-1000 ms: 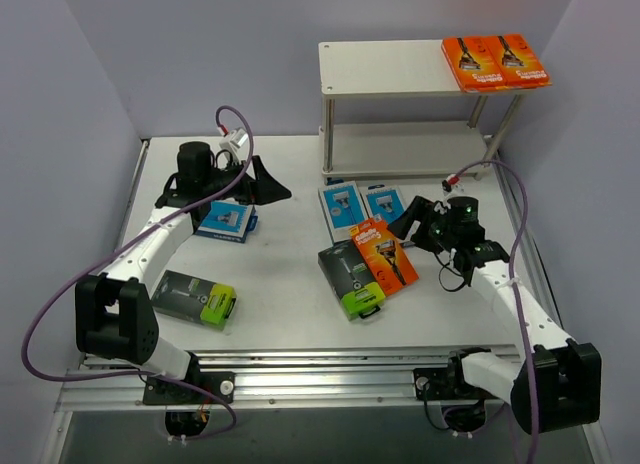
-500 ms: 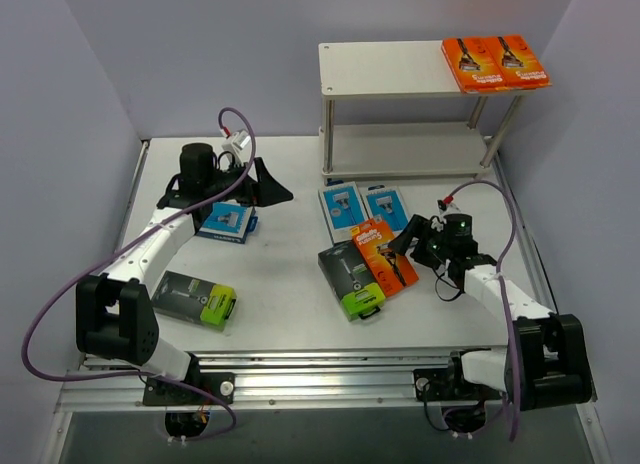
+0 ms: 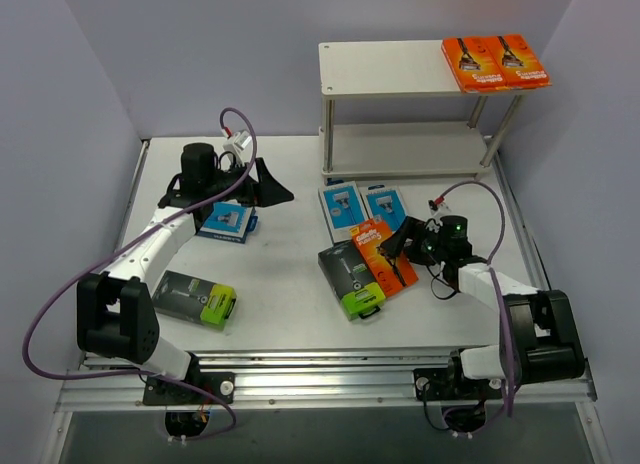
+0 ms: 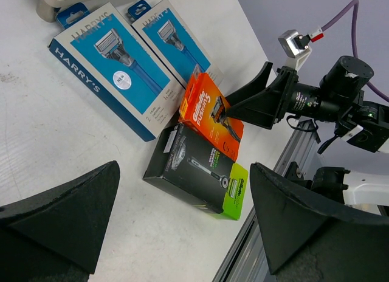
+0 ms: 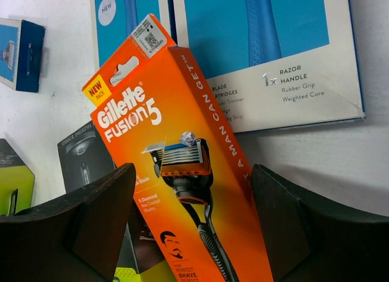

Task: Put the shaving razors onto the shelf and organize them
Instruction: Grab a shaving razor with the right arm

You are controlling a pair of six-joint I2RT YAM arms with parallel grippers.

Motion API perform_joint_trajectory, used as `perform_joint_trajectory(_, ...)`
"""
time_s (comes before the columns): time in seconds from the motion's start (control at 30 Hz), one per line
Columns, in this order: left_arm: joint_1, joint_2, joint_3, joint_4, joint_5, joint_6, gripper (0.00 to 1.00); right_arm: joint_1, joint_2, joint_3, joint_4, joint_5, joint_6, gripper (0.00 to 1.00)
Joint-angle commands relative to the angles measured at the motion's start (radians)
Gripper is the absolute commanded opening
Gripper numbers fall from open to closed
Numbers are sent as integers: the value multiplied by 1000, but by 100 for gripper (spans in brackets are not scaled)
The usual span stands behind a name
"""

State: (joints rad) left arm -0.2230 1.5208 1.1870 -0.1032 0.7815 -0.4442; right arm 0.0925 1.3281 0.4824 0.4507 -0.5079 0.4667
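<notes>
While the desk (image 3: 280,284) carries six loose packs (image 3: 342,206) and the top board of the shelf (image 3: 385,69) two orange ones (image 3: 495,62), the third orange pack (image 5: 182,172) lies tilted on a black pack (image 3: 350,274) mid-desk. Light, stiff, glossy card, it probably wants a pinch across its long edges; the right gripper (image 5: 191,197) has its jaws parted astride it, the left gripper (image 4: 182,233) wide and empty.

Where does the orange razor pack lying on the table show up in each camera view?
Top external: orange pack right of centre.
Left wrist: orange pack at centre.
Right wrist: orange pack fills the middle.
Shared landmark: black pack partly beneath it.
</notes>
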Motion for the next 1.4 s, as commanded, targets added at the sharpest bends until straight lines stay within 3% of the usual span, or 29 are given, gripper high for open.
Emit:
perform_joint_trajectory(0.0, -6, 7, 26, 2, 5, 16, 97, 0, 29, -25, 81, -34, -17, 72)
perform_joint_trajectory(0.47, -4, 21, 29, 2, 13, 10, 97, 1, 132, -7, 95, -90, 0, 75)
perform_joint_trajectory(0.7, -4, 19, 28, 2, 10, 9, 97, 1, 145, -8, 112, -135, 18, 55)
perform_joint_trajectory(1.17, 1, 6, 31, 0, 13, 9, 97, 1, -27, 61, 10, -199, 59, 8)
perform_joint_trajectory(1.37, 2, -7, 22, 34, 45, -16, 97, 1, -105, 125, -53, -202, 95, 0)
